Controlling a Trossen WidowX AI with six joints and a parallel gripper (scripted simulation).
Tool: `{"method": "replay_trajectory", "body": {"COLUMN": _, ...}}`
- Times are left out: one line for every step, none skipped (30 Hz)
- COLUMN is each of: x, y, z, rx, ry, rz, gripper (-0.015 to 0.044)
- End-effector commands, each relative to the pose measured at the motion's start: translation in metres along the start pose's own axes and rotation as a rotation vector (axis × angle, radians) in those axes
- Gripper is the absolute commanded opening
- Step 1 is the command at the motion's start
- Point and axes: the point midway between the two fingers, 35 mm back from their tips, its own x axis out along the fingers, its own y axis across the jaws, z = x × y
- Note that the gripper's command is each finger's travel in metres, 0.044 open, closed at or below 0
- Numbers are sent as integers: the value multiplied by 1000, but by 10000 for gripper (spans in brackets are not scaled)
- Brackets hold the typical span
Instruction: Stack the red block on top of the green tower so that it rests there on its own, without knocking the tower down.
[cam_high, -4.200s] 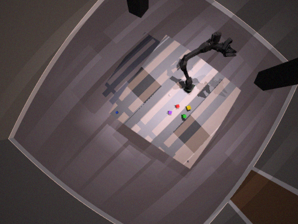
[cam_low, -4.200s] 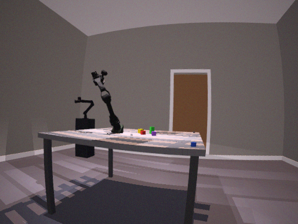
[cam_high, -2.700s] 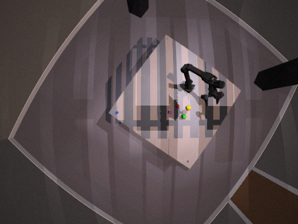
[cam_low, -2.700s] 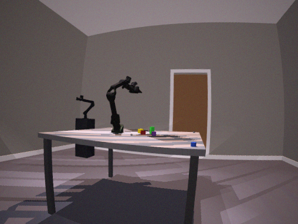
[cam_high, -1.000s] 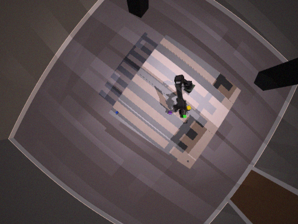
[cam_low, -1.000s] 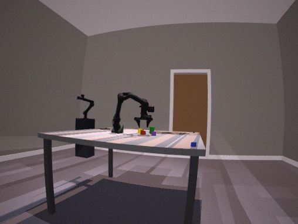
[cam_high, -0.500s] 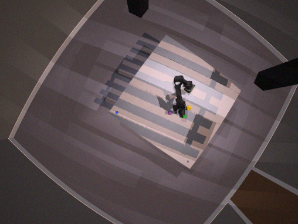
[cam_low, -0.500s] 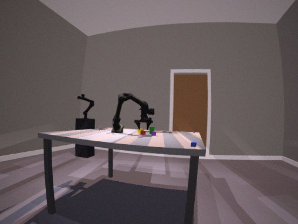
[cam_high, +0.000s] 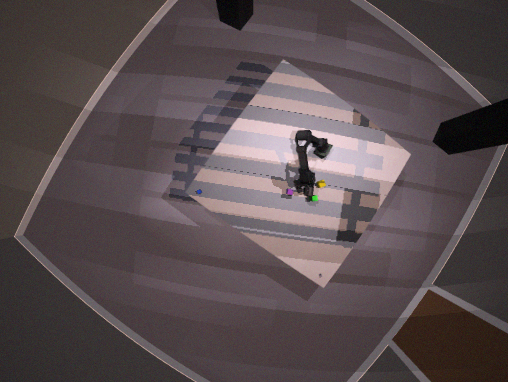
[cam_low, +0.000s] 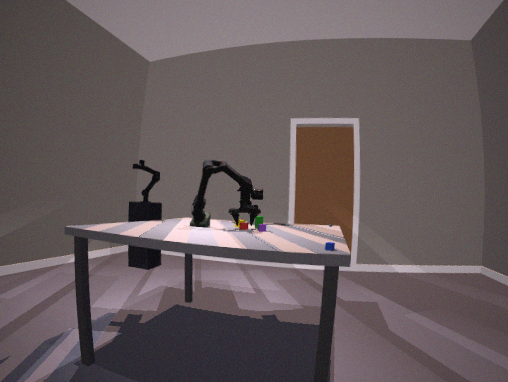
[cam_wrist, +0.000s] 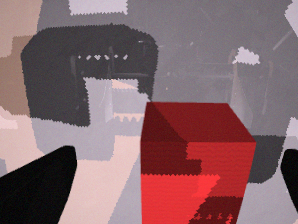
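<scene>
Red block (cam_wrist: 196, 163) sits on the table between the wide-open, empty end effector (cam_low: 244, 220) fingers.

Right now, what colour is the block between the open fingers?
Red. The block shows best in the wrist view, sitting on the table between the open gripper fingers, not gripped.

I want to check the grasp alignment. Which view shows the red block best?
The wrist view: the red block fills the frame between the open fingers. In the exterior view it is a tiny patch under the gripper; in the top view the arm hides it.

Smooth matt red block (cam_wrist: 198, 163)
</scene>
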Motion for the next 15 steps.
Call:
{"method": "replay_trajectory", "body": {"x": 8, "y": -3, "z": -1, "rx": -7, "ry": -1, "rz": -9, "gripper": 440}}
{"method": "replay_trajectory", "body": {"x": 9, "y": -3, "z": -1, "rx": -7, "ry": -1, "rz": -9, "gripper": 440}}
{"method": "replay_trajectory", "body": {"x": 11, "y": -3, "z": -1, "rx": -7, "ry": -1, "rz": -9, "gripper": 440}}
{"method": "replay_trajectory", "body": {"x": 12, "y": -3, "z": -1, "rx": -7, "ry": -1, "rz": -9, "gripper": 440}}
{"method": "replay_trajectory", "body": {"x": 13, "y": -3, "z": -1, "rx": -7, "ry": -1, "rz": -10, "gripper": 440}}
{"method": "replay_trajectory", "body": {"x": 13, "y": -3, "z": -1, "rx": -7, "ry": -1, "rz": -10, "gripper": 440}}
{"method": "replay_trajectory", "body": {"x": 13, "y": -3, "z": -1, "rx": -7, "ry": -1, "rz": -10, "gripper": 440}}
{"method": "replay_trajectory", "body": {"x": 13, "y": -3, "z": -1, "rx": -7, "ry": -1, "rz": -10, "gripper": 440}}
{"method": "replay_trajectory", "body": {"x": 13, "y": -3, "z": -1, "rx": -7, "ry": -1, "rz": -10, "gripper": 440}}
{"method": "replay_trajectory", "body": {"x": 13, "y": -3, "z": -1, "rx": -7, "ry": -1, "rz": -10, "gripper": 440}}
{"method": "replay_trajectory", "body": {"x": 13, "y": -3, "z": -1, "rx": -7, "ry": -1, "rz": -10, "gripper": 440}}
{"method": "replay_trajectory", "body": {"x": 13, "y": -3, "z": -1, "rx": -7, "ry": -1, "rz": -10, "gripper": 440}}
{"method": "replay_trajectory", "body": {"x": 13, "y": -3, "z": -1, "rx": -7, "ry": -1, "rz": -10, "gripper": 440}}
{"method": "replay_trajectory", "body": {"x": 13, "y": -3, "z": -1, "rx": -7, "ry": -1, "rz": -10, "gripper": 440}}
{"method": "replay_trajectory", "body": {"x": 13, "y": -3, "z": -1, "rx": -7, "ry": -1, "rz": -10, "gripper": 440}}
